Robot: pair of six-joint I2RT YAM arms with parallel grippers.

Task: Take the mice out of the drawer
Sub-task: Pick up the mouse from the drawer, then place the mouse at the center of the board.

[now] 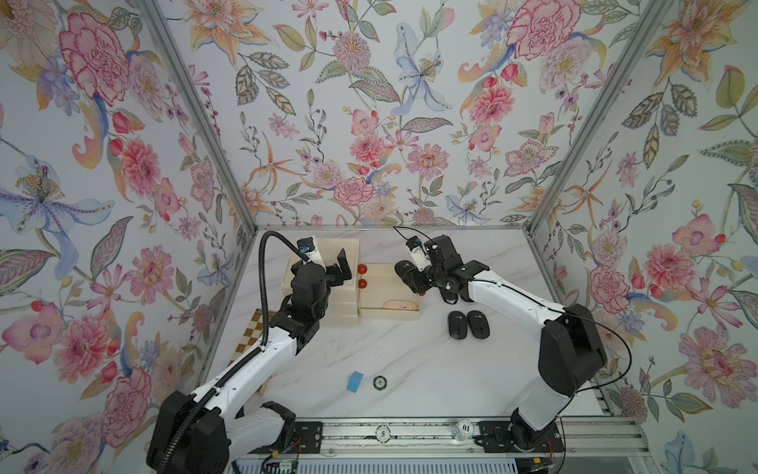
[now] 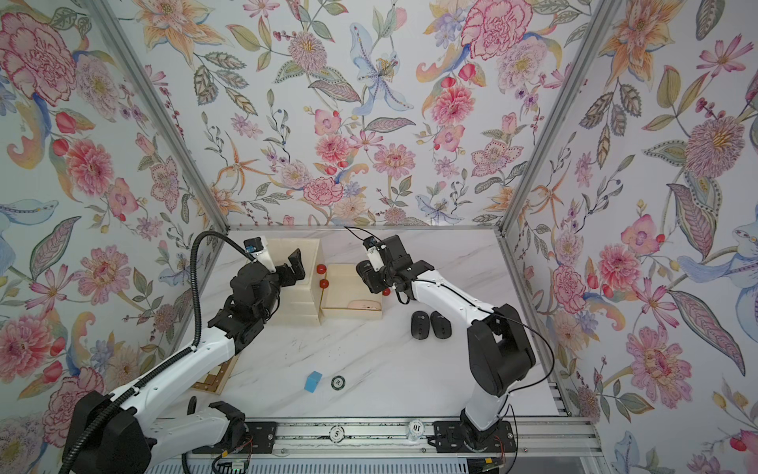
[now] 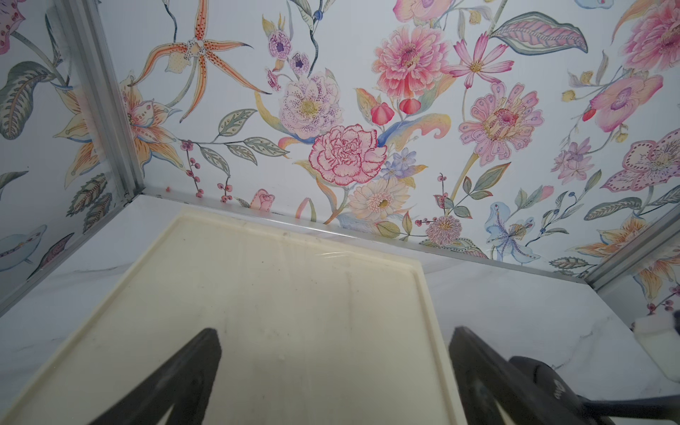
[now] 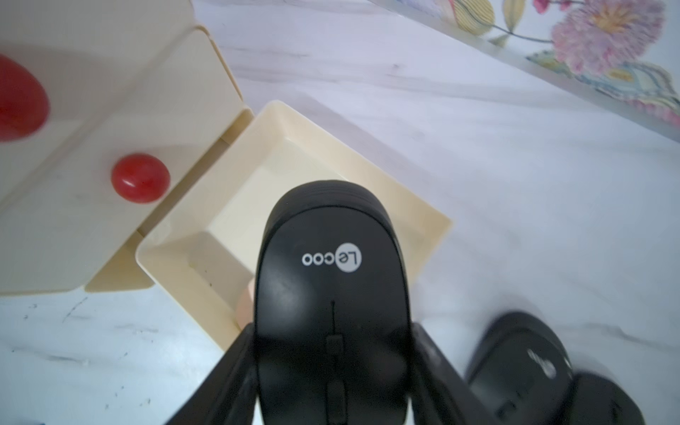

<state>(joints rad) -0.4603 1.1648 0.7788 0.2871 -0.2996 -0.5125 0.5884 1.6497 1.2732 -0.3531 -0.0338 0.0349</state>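
Right hand [image 4: 333, 327] half-closed, pinching a black mouse [image 4: 331, 257] by its sides over the drawer [image 4: 423, 235], likely bound for the pair [image 1: 456, 325] on the worktop [image 1: 389, 361] centre-right; pink mouse [image 1: 400, 305] sits in the drawer; left hand [image 3: 335, 331] spread wide, empty, over the cabinet [image 3: 294, 276], probably to brace it.

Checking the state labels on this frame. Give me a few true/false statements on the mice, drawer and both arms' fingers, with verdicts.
1. The right fingers hold a black mouse. True.
2. The drawer is empty. False: a pink mouse lies in it.
3. Two black mice lie side by side on the table. True.
4. The left fingers are shut on a mouse. False: they are open and empty, over the cabinet top.
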